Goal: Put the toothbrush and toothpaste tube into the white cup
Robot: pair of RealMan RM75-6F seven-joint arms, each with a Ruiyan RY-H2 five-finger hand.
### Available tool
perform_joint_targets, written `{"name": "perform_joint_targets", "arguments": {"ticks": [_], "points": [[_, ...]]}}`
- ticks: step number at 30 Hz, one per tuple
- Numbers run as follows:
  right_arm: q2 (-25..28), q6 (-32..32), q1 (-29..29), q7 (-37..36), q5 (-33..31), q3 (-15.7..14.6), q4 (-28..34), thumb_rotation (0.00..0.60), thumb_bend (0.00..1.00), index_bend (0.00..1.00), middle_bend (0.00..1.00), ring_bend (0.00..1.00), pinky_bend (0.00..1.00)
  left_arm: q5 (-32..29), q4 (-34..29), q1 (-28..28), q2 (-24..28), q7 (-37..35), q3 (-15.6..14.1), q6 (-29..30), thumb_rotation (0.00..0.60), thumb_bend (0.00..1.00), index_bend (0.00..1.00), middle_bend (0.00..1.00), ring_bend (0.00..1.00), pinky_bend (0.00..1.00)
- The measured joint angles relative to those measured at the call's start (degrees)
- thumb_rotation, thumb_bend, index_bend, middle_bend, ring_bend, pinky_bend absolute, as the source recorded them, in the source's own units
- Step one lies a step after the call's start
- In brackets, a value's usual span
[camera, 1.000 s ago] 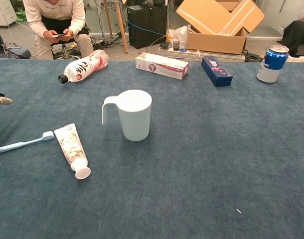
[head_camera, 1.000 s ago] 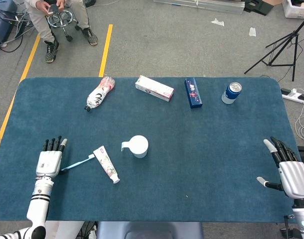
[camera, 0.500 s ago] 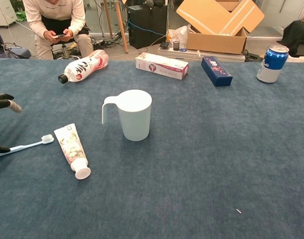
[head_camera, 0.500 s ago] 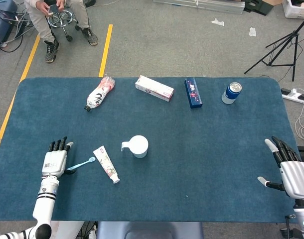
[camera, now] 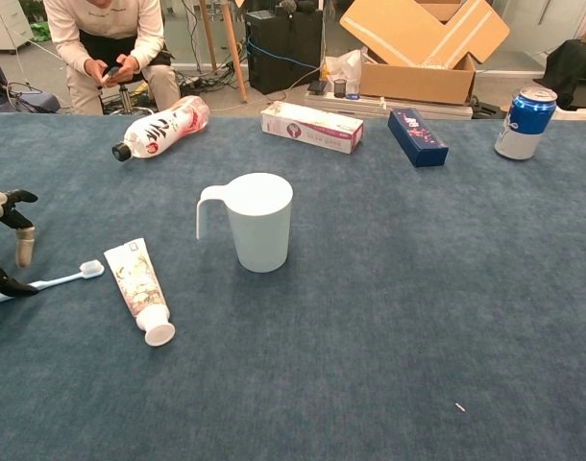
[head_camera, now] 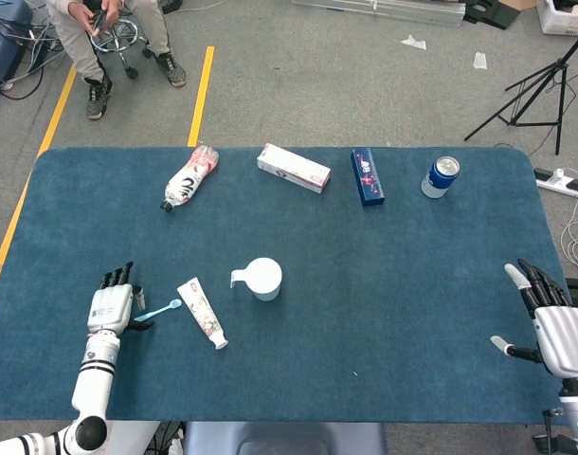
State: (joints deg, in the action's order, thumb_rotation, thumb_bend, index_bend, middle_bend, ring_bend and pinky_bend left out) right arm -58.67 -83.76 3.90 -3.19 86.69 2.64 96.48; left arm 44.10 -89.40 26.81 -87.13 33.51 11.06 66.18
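Note:
The white cup stands upright mid-table with its handle to the left. Left of it lies the toothpaste tube, cap toward the near edge. The light-blue toothbrush lies flat further left, bristles toward the tube. My left hand hovers over the handle end: the thumb touches the handle and a finger points down just above it, with a gap between. My right hand hovers at the table's right edge with fingers spread, holding nothing; it shows only in the head view.
Along the far side lie a plastic bottle, a white carton, a dark blue box and a blue can. A person sits beyond the far left corner.
My left hand has slid right onto the toothbrush handle, fingers bending down. The toothbrush has shifted slightly. The right hand has barely moved.

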Motion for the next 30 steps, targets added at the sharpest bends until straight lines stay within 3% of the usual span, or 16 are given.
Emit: {"name": "perform_joint_targets", "arguments": {"ticks": [6, 14, 18, 30], "points": [[0.02, 0.17, 0.06, -0.12, -0.19, 0.06, -0.06, 0.600, 0.00, 0.00, 0.00, 0.00, 0.15, -0.70, 0.41, 0.27, -0.07, -1.58, -0.30, -1.39, 0.600, 0.03, 0.57, 0.00, 0.00, 0.00], [0.04, 0.27, 0.10, -0.22, -0.24, 0.08, -0.06, 0.600, 0.00, 0.00, 0.00, 0.00, 0.15, -1.49, -0.11, 0.95, 0.48, -2.60, -0.73, -2.42, 0.600, 0.21, 0.55, 0.00, 0.00, 0.00], [0.05, 0.28, 0.09, -0.26, -0.25, 0.07, -0.07, 0.600, 0.00, 0.00, 0.00, 0.00, 0.15, -1.71, 0.58, 1.16, -0.08, -2.62, -0.79, -1.77, 0.600, 0.36, 0.56, 0.00, 0.00, 0.00], [0.06, 0.30, 0.11, -0.34, -0.34, 0.14, -0.15, 0.600, 0.00, 0.00, 0.00, 0.00, 0.15, -3.27, -0.94, 1.49, 0.85, -2.14, -1.90, -2.05, 0.600, 0.38, 0.47, 0.00, 0.00, 0.00]]}}
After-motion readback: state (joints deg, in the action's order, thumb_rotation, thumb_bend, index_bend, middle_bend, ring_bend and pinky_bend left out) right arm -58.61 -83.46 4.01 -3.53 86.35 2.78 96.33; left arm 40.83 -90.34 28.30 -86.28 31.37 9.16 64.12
